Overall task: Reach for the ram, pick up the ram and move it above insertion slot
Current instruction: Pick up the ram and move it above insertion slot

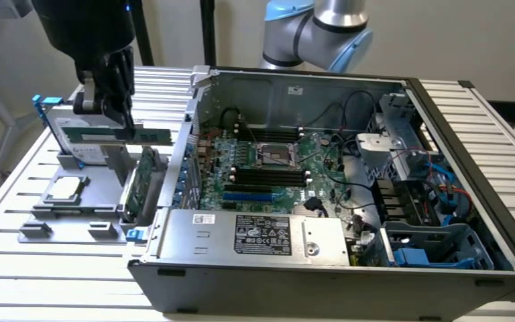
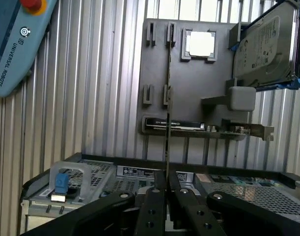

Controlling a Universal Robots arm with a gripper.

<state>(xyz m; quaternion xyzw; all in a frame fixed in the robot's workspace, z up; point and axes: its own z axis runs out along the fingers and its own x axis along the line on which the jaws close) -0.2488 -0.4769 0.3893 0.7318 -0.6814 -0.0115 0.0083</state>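
Black gripper (image 2: 167, 196) fingers are seen clamped on the ram (image 2: 168, 113), held edge-on so it reads as a thin line above the grey parts tray (image 2: 189, 83). From outside, the ram (image 1: 141, 134) is carried level beside the open computer case (image 1: 329, 201), clear of the tray (image 1: 78, 201); its far end stops just short of the case wall.

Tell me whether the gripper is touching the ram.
Touching. In the wrist view the gripper is shut on the ram, seen edge-on as a thin strip rising from between its tips.
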